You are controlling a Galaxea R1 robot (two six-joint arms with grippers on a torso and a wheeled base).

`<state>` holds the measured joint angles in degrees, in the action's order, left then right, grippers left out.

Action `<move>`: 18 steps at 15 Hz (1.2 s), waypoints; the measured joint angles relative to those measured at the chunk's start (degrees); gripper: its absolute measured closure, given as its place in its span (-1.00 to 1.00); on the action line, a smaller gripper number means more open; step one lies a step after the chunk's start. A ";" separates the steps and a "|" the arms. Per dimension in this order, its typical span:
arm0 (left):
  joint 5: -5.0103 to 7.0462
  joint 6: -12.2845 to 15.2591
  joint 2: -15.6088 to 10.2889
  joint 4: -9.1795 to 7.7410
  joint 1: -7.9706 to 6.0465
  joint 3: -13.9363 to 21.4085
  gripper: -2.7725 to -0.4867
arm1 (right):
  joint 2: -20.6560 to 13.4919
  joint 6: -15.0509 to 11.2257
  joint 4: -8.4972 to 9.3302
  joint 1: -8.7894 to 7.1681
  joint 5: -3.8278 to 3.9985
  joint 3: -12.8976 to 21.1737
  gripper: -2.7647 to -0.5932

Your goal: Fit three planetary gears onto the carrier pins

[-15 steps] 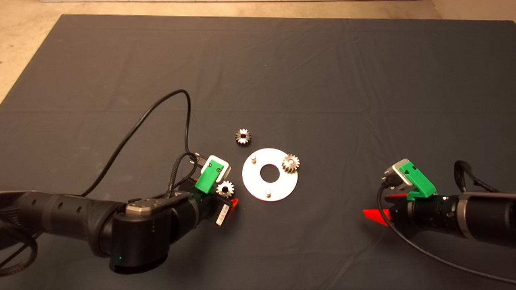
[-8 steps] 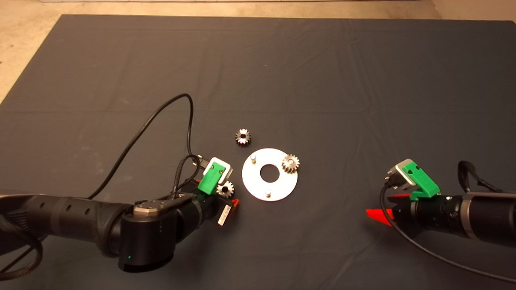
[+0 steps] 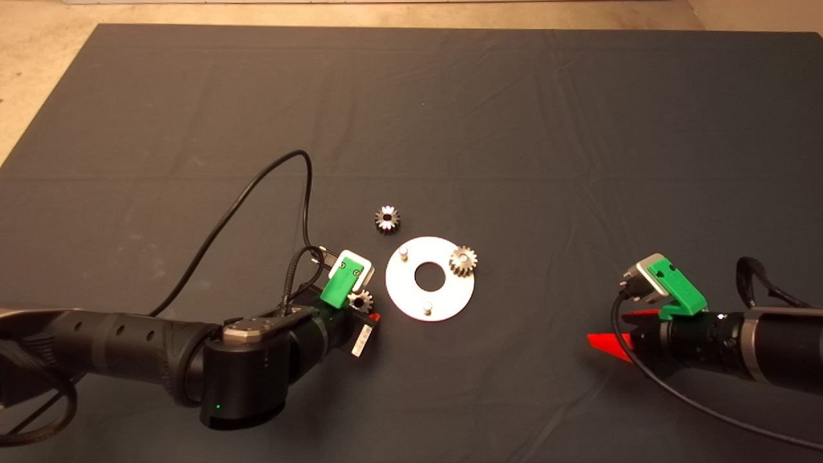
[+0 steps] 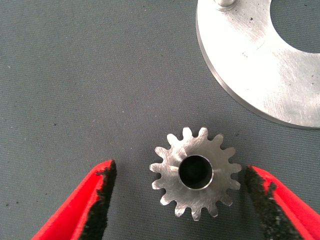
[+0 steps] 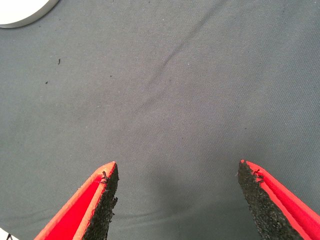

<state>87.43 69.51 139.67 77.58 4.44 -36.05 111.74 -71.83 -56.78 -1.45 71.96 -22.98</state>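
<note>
A silver-white disc (image 3: 443,296) lies mid-mat with two bare carrier pins (image 3: 404,252) (image 3: 427,308). One planetary gear (image 3: 463,260) sits on the disc at its right pin. A second gear (image 3: 386,218) lies on the mat beyond the disc. A third gear (image 3: 364,299) lies flat on the mat left of the disc, partly under my left gripper (image 3: 365,308). In the left wrist view this gear (image 4: 196,172) lies between the open fingers (image 4: 95,205), untouched, with the disc (image 4: 250,65) just beyond. My right gripper (image 3: 611,329) hovers open and empty at the right.
The left arm's black cable (image 3: 257,186) loops over the mat behind the gripper. The right wrist view shows bare mat between the open right gripper's fingers (image 5: 177,167) and a sliver of the disc (image 5: 20,12). The mat's far half holds nothing.
My left gripper has begun to close around the third gear. My right arm has drawn back slightly to the right. Gears and disc have not moved.
</note>
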 joint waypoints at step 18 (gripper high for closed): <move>-0.01 -0.41 0.38 0.23 0.30 0.00 0.56 | -2.54 0.46 0.00 0.00 -2.62 0.00 -0.08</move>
<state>87.42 69.10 140.05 77.81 4.73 -36.05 109.20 -71.36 -56.78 -1.45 69.34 -22.98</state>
